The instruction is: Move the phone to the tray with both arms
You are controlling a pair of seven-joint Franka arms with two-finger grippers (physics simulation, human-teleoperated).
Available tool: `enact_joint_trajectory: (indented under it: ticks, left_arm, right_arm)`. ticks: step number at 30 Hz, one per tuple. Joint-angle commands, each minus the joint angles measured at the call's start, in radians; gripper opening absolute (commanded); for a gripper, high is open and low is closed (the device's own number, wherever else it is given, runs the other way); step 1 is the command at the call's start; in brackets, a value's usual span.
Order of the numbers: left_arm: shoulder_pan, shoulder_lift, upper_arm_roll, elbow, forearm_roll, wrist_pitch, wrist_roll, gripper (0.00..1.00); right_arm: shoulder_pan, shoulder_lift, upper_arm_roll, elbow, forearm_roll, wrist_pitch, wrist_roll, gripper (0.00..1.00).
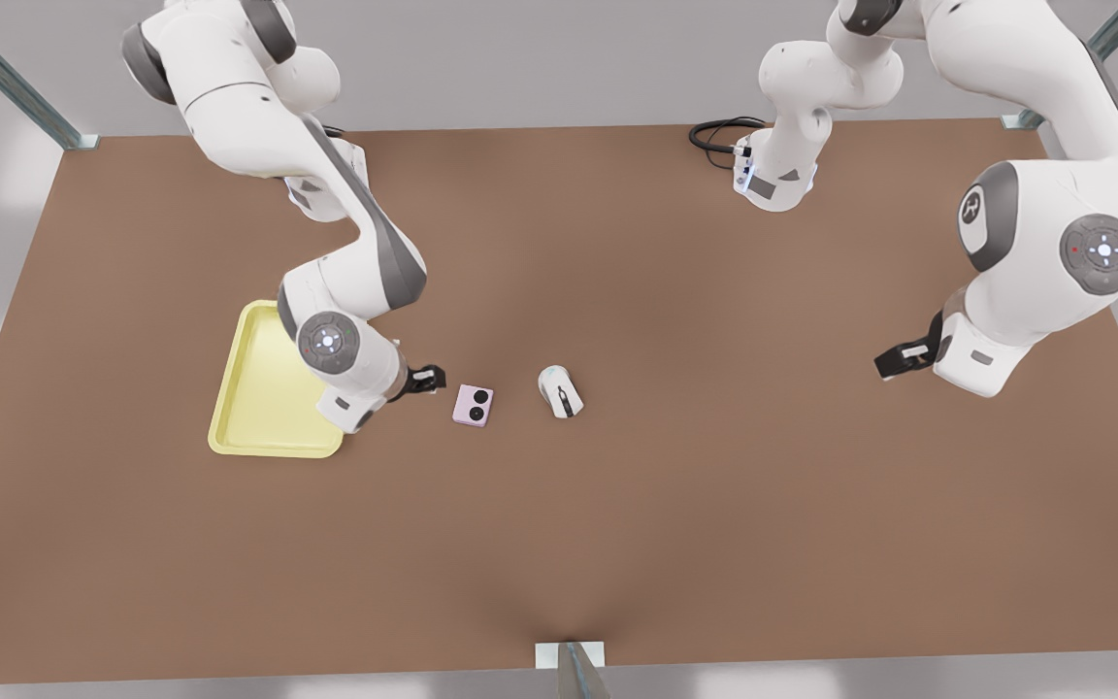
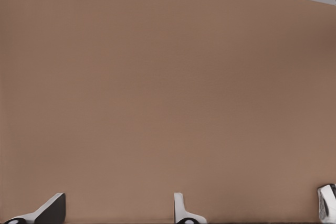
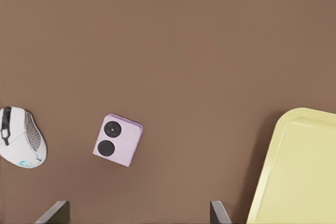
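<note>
The pale pink-lilac phone [image 1: 474, 405] [image 3: 117, 140] lies flat on the brown table, its two black circles facing up. On the front view's left sits the pale yellow tray [image 1: 258, 388] [image 3: 299, 171], with nothing visible in it. My right gripper [image 1: 426, 378] [image 3: 135, 209] hovers high near tray and phone, open, well above the phone and not touching it. My left gripper [image 1: 894, 359] [image 2: 115, 211] waits open over bare table far off at the front view's right.
A white computer mouse [image 1: 560, 391] [image 3: 21, 137] with a dark stripe lies close to the phone, on the side away from the tray. A black cable [image 1: 719, 134] coils at the table's back edge. The right arm's wrist overhangs part of the tray.
</note>
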State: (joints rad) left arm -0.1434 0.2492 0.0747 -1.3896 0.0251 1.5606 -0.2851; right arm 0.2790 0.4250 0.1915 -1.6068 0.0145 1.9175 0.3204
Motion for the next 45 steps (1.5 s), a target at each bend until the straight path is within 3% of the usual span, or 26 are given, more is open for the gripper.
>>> enact_joint_trajectory:
  ticks: [1, 3, 9, 18, 45]
  left_arm:
    - [-0.001, 0.027, -0.003, 0.02, -0.037, -0.027, 0.383, 1.0]
    - [-0.01, 0.081, -0.012, 0.101, -0.045, -0.034, 0.435, 1.0]
    - [-0.013, 0.07, -0.004, 0.104, -0.037, -0.034, 0.333, 1.0]
    - [-0.013, 0.076, -0.004, 0.1, -0.039, -0.036, 0.334, 1.0]
    - [-0.016, 0.071, -0.01, 0.095, -0.042, -0.04, 0.304, 1.0]
  right_arm:
    - [0.037, 0.035, -0.003, 0.004, -0.013, 0.198, 0.637, 1.0]
    - [0.06, 0.077, -0.003, -0.002, -0.021, 0.244, 0.717, 1.0]
    - [0.077, 0.156, -0.004, -0.099, -0.068, 0.388, 0.79, 1.0]
    - [0.104, 0.27, -0.004, -0.099, -0.094, 0.495, 0.95, 1.0]
    - [0.121, 0.245, -0.003, -0.222, -0.136, 0.534, 0.89, 1.0]
